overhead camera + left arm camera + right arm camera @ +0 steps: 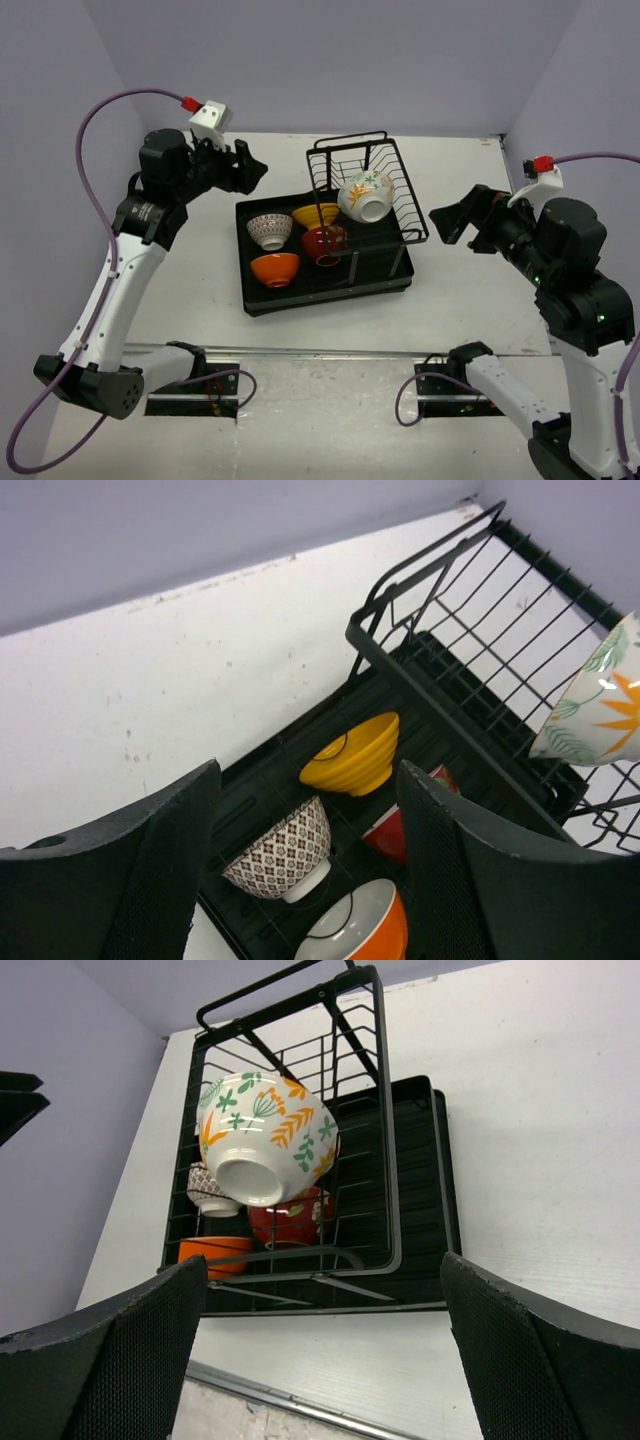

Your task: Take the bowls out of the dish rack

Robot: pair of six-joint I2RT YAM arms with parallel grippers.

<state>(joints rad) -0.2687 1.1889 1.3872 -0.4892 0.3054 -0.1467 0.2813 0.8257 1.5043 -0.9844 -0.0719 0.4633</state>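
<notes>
The dish rack (385, 272) is a black tray in the middle of the table, with a wire basket (397, 176) standing at its far right. On the tray lie a white brown-patterned bowl (269, 230), a yellow bowl (313, 214), a red bowl (322, 243) and an orange bowl (275, 269). A larger flowered bowl (365, 195) leans on its side in the basket. My left gripper (250, 167) hovers open above the rack's far left corner, looking down on the patterned bowl (280, 852). My right gripper (450, 222) hangs open to the right of the basket, holding nothing.
The white table (200, 290) stretches to both sides of the rack. A metal strip (330, 352) runs along its near edge. Lilac walls close in the left, back and right sides.
</notes>
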